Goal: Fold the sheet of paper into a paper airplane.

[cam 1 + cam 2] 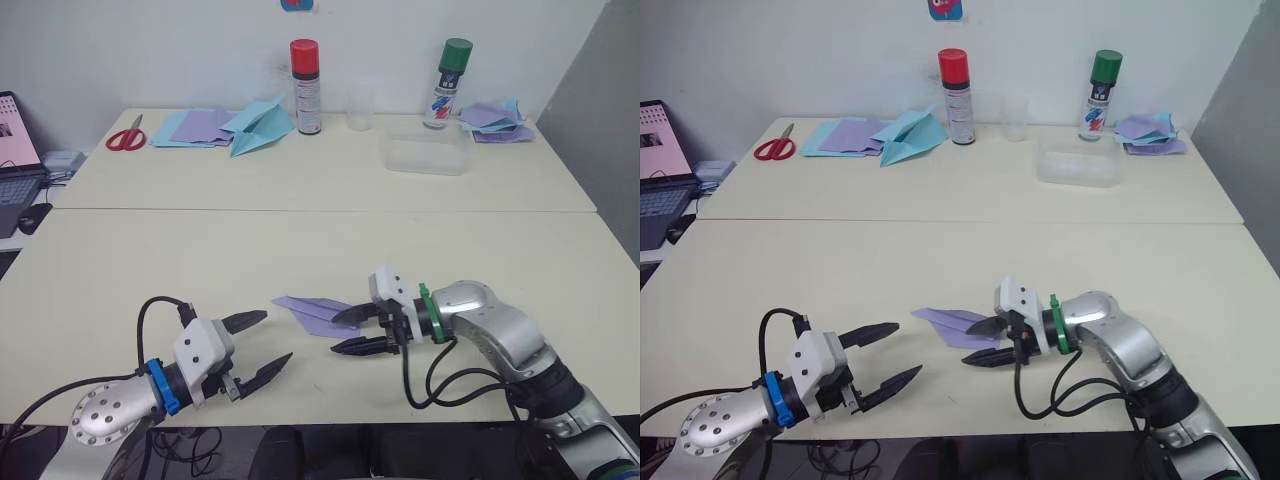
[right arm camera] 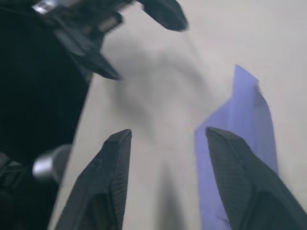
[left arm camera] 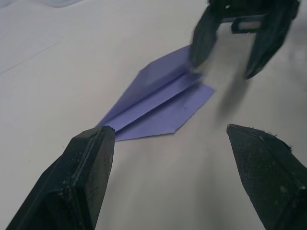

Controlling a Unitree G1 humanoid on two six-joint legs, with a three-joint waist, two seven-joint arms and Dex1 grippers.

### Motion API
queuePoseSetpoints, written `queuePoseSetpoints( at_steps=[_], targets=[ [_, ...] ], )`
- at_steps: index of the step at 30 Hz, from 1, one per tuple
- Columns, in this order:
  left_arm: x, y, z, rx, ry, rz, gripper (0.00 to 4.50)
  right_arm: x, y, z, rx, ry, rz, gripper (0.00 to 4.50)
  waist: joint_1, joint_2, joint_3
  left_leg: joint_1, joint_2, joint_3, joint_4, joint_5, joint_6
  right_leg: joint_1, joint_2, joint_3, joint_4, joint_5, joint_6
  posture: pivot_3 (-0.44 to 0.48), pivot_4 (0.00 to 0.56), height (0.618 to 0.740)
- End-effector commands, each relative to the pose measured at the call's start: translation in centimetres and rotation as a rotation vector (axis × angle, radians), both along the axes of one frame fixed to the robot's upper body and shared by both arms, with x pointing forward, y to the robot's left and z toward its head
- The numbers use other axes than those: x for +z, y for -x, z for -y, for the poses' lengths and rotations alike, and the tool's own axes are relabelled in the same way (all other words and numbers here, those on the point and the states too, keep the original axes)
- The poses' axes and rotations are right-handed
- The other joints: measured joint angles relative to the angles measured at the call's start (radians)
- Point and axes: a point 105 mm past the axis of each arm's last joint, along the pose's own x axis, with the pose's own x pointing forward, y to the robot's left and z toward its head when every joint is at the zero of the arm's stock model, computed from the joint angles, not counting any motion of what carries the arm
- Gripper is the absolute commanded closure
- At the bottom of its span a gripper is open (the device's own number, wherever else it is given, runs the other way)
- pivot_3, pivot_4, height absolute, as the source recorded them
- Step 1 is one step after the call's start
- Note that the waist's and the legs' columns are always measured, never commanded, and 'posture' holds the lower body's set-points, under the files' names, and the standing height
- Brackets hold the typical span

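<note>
A lavender paper airplane (image 1: 315, 313), folded into a long dart with a raised centre crease and a pointed nose, lies flat on the cream desk (image 1: 300, 250) near its front edge, between the robot's two grippers. Its nose points toward the left gripper (image 1: 262, 345), whose black fingers are spread wide and empty, hovering near the front edge with one fingertip (image 3: 91, 158) close to the nose in the left wrist view. The right gripper (image 1: 348, 331) sits at the plane's blunt tail, jaws parted; its upper finger overlaps the tail edge, though whether it presses the paper cannot be told. In the right wrist view one finger (image 2: 240, 177) covers part of the purple sheet.

Bare desk stretches around the plane toward the seam where a second table (image 1: 330, 170) joins behind. Along that table's far edge stand a red-capped spray can (image 1: 305, 86), a clear cup (image 1: 360, 110), a green-capped spray can (image 1: 447, 83) and a clear plastic tray (image 1: 430, 154). Toward its far left corner lie red scissors (image 1: 126, 135), a pile of purple and blue sheets (image 1: 195, 128) and a light-blue paper plane (image 1: 260, 125); more loose sheets (image 1: 497, 120) are at the far right corner. A laptop (image 1: 15, 150) is cut off at the left.
</note>
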Motion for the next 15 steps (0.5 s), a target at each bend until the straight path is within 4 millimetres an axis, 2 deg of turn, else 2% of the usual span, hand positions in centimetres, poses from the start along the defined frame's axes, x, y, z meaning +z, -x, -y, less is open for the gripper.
queuePoseSetpoints(
  at_steps=[1, 8, 15],
  targets=[
    [1.7, 0.4, 0.8, -0.004, 0.024, 0.054, 0.41, 0.9, -1.0, -0.6, -0.032, -0.017, 0.093, 1.96, 0.0, 0.0, 0.0, 0.0, 0.0, 0.0, 0.0, 0.0, 0.0, 0.0, 0.0, 0.0, 0.0, 0.0, 0.0, 0.0, 0.15, 0.74],
    [2.8, 0.5, 1.7, -0.012, 0.057, 0.049, 0.41, 0.8, -3.1, -0.6, -0.145, -0.008, 0.177, 1.96, 0.0, 0.0, 0.0, 0.0, 0.0, 0.0, 0.0, 0.0, 0.0, 0.0, 0.0, 0.0, 0.0, 0.0, 0.0, 0.0, 0.15, 0.74],
    [3.2, 0.3, 1.9, -0.01, 0.071, 0.04, 0.41, 0.0, -4.7, -1.0, -0.22, 0.028, 0.181, 1.96, 0.0, 0.0, 0.0, 0.0, 0.0, 0.0, 0.0, 0.0, 0.0, 0.0, 0.001, 0.0, 0.0, 0.0, 0.0, 0.0, 0.15, 0.74]
  ],
)
